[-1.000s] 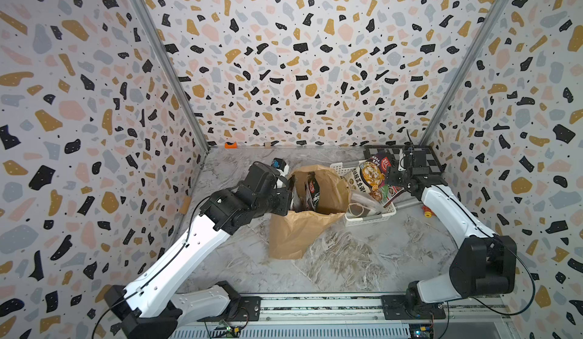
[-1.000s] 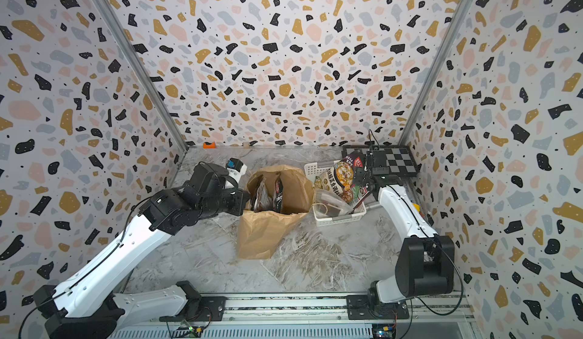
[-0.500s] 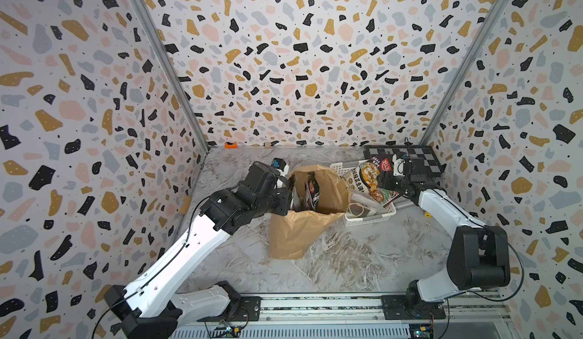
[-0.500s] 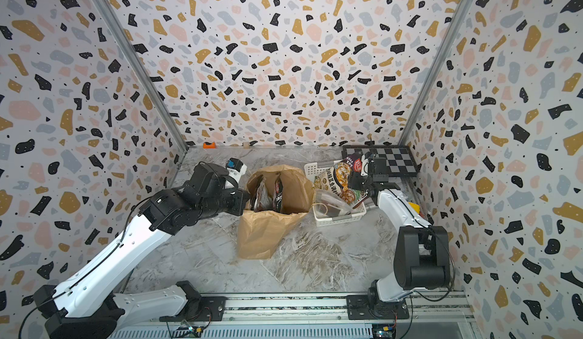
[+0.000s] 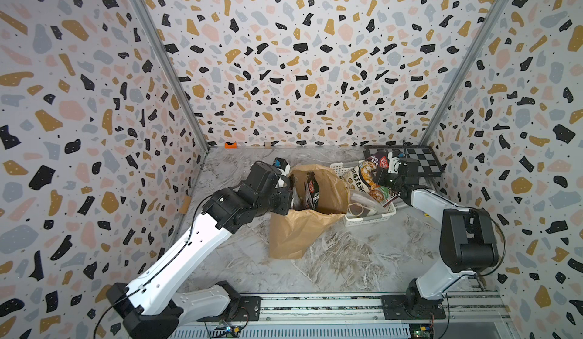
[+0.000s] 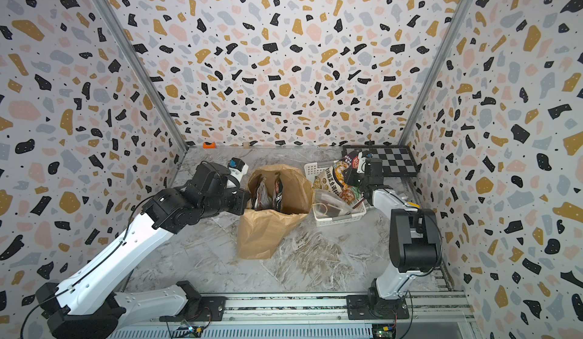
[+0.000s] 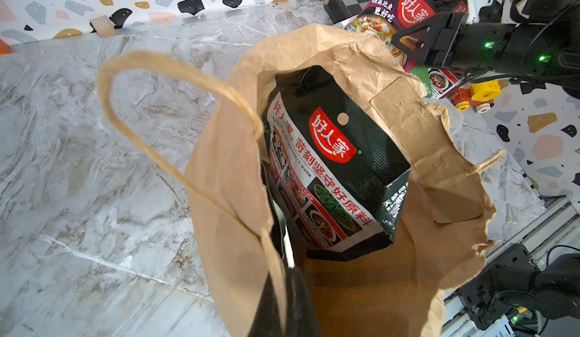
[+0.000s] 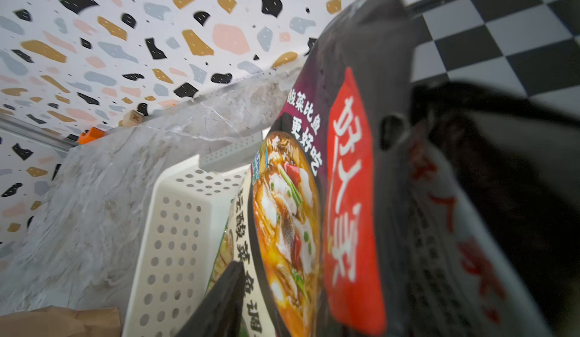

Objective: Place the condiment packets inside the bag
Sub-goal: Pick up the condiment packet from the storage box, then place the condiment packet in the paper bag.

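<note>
Bag (image 5: 303, 227) mouth: the 9 o'clock half is blocked by upright packets (image 5: 311, 192); the 3 o'clock half is free, with room to enter from above. Left gripper (image 5: 288, 195) is clamped on the rim at 9, and its arm fills that side. Handle loop (image 7: 163, 125) hangs outside the rim there. Basket (image 5: 369, 217) sits against the bag at 3, crammed with leaning packets (image 5: 366, 176). Right gripper (image 5: 377, 176) is in among them at the basket's 1 o'clock. Checkerboard (image 5: 419, 160) lies past the basket at 1. Toy (image 7: 477, 94) is on the table at the basket's 3, by the right arm. Bare table (image 5: 347, 258) from 5 to 7 of the bag gives a wide free approach. The strip at 12, between bag and back wall, is passable.
</note>
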